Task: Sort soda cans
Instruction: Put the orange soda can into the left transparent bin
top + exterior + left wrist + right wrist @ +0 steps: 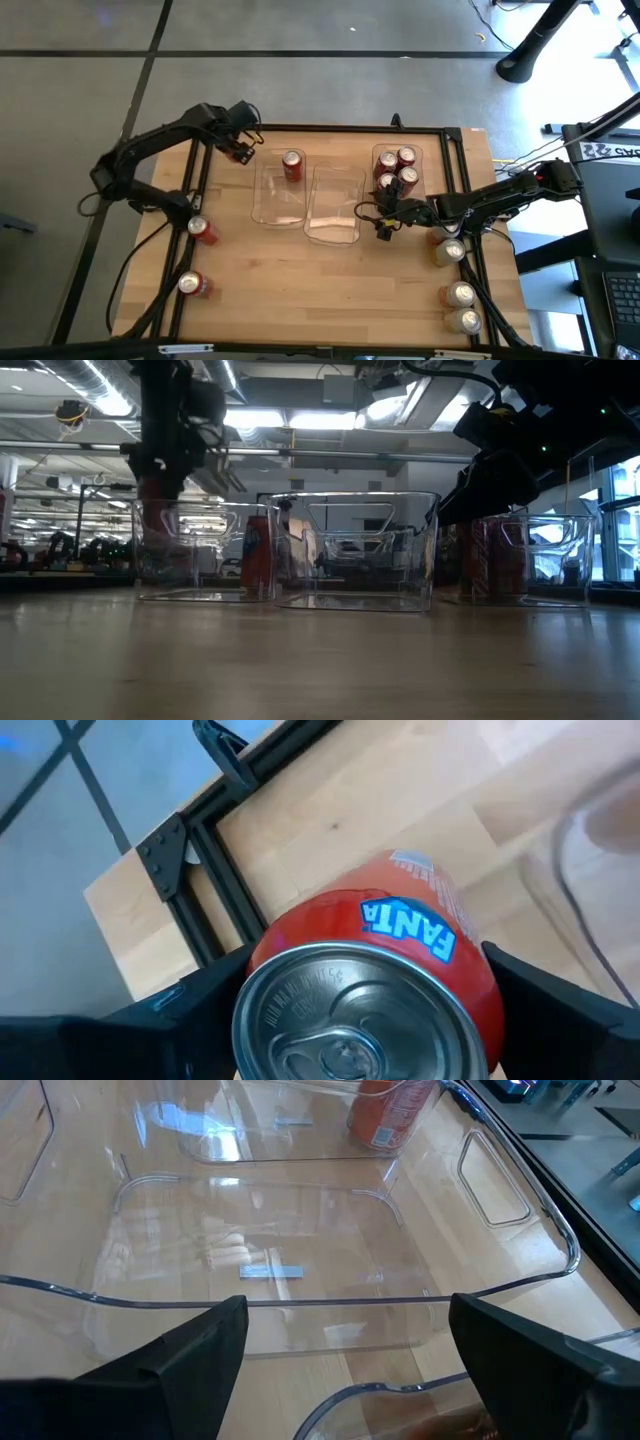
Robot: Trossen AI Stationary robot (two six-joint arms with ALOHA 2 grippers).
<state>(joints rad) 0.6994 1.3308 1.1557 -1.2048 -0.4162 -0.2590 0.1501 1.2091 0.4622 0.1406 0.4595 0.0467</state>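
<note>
My left gripper [240, 152] is at the table's far left, beside the left clear bin [270, 205], shut on a red soda can [400, 930] with a silver top. One red can [292, 165] stands in that left bin. Several red cans [396, 170] fill the right bin. My right gripper [383, 228] hangs open by the right rim of the middle bin [300, 1305], touching nothing. Two red cans [203, 230] [194, 285] stand on the table's left, and three pale cans [450, 250] stand at the near right. My left gripper pinches the red can's round side wall just below its top rim [485, 985], one finger on each side. The fingers slant down from above. The can is lifted clear of the table, its silver top toward the wrist and its body tilted below the fingers.
The black frame rail [215, 870] runs along the table's far and left edges under the held can. The three clear bins stand in a row at mid table. Bare wood [320, 290] lies along the near side.
</note>
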